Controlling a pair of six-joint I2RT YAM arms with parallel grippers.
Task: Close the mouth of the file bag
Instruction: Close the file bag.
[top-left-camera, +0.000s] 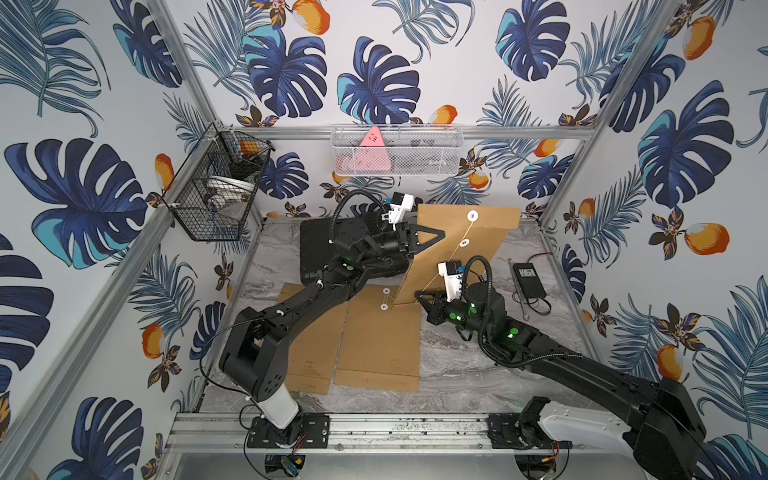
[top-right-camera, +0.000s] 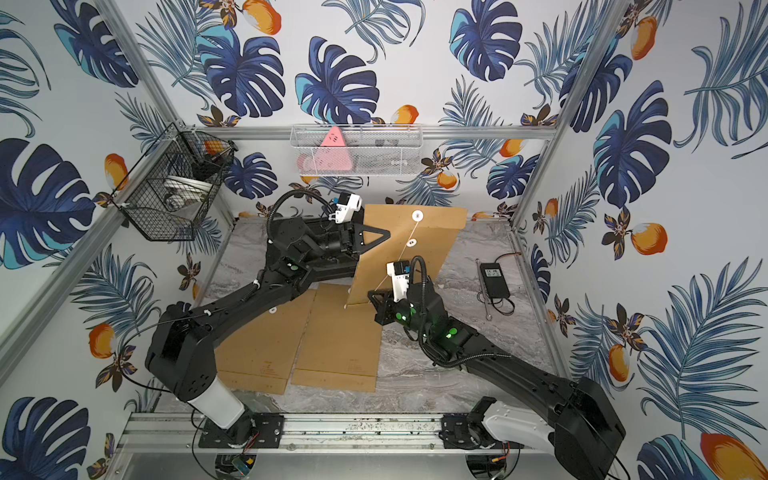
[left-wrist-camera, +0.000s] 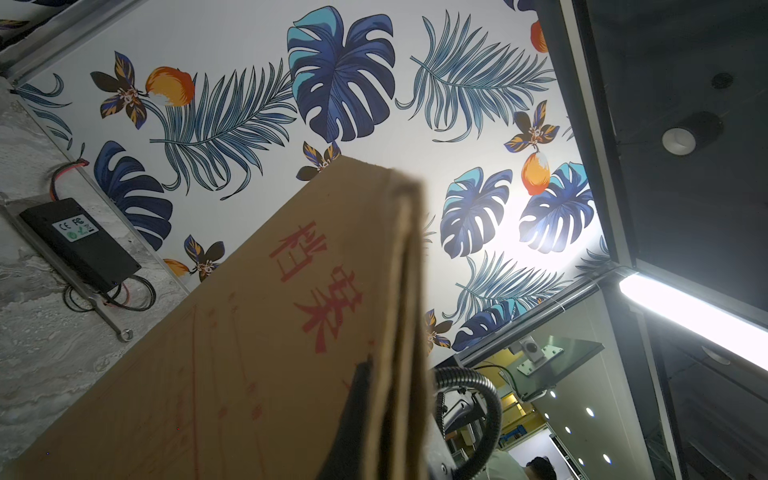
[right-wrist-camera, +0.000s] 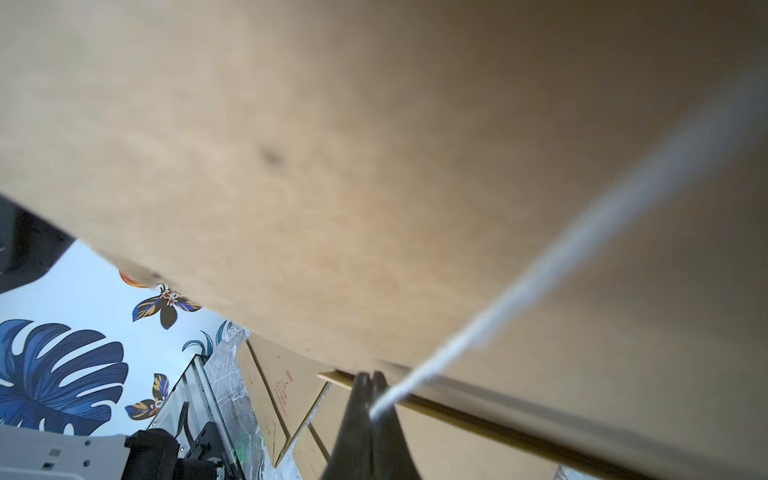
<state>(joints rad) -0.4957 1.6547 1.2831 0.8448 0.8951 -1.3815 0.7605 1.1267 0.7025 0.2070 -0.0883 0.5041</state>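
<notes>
Blue palm-leaf and orange-fruit wallpaper lines the booth, around a grey marble-look tabletop. Near the back wall the file bag, a brown kraft envelope, is held tilted above the table. The left gripper is pressed together on the bag's side edge. In the left wrist view the bag's face carries large red characters, 档案, with fainter red ruled lines below them that are too soft to read. Two white round discs sit on the side of the bag seen in both top views. A white string runs taut from them down to the right gripper, whose fingers are closed together, pinching the string's end just beside the bag's lower corner. Two more brown bags lie flat on the table, their small print illegible. A black power adapter by the right wall bears a white label reading CE and FC.
</notes>
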